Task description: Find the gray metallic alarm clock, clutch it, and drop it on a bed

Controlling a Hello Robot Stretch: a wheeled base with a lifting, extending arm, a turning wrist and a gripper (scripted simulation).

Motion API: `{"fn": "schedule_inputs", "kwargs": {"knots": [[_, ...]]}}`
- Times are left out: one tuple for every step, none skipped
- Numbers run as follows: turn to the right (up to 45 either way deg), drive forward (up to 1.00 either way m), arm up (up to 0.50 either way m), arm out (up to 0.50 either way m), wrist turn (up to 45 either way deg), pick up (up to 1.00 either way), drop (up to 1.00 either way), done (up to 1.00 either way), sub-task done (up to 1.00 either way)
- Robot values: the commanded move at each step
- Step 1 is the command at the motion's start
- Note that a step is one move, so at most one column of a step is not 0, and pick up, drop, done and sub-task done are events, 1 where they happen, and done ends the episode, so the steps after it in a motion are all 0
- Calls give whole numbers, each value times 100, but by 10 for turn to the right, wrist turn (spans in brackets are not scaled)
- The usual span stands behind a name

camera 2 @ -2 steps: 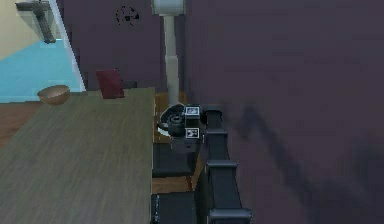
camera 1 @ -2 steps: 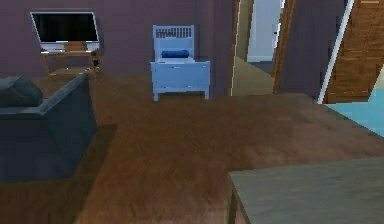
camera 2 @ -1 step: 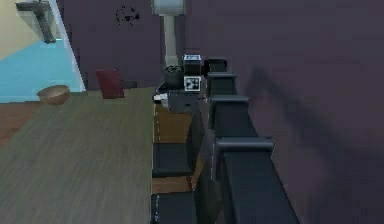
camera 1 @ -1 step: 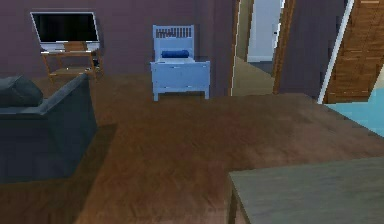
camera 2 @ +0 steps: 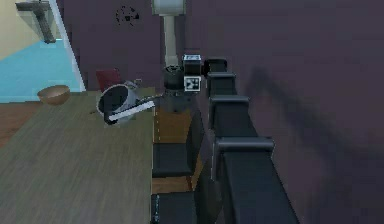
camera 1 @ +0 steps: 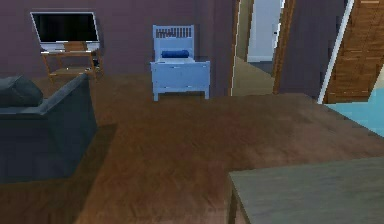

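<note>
A round grey metallic alarm clock (camera 2: 117, 98) hangs tilted at the far end of my gripper (camera 2: 128, 110), just above the far edge of a wooden table (camera 2: 60, 165); the gripper holds it. The dark arm (camera 2: 225, 130) rises from the arm side view's bottom, with its white marker squares (camera 2: 190, 72) at its end. In the forward view a blue bed (camera 1: 180, 72) with a white slatted headboard stands against the purple far wall, across open wooden floor.
A brown bowl (camera 2: 53, 93) sits on the table's far left. A dark sofa (camera 1: 45, 120) stands at the forward view's left, with a TV (camera 1: 65, 27) on a stand behind it. A table corner (camera 1: 310, 195) is at the lower right. An open doorway (camera 1: 262, 45) lies right of the bed.
</note>
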Motion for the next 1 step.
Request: {"fn": "schedule_inputs", "kwargs": {"knots": [[0,0,0,0,-450,0,0,0,0]]}}
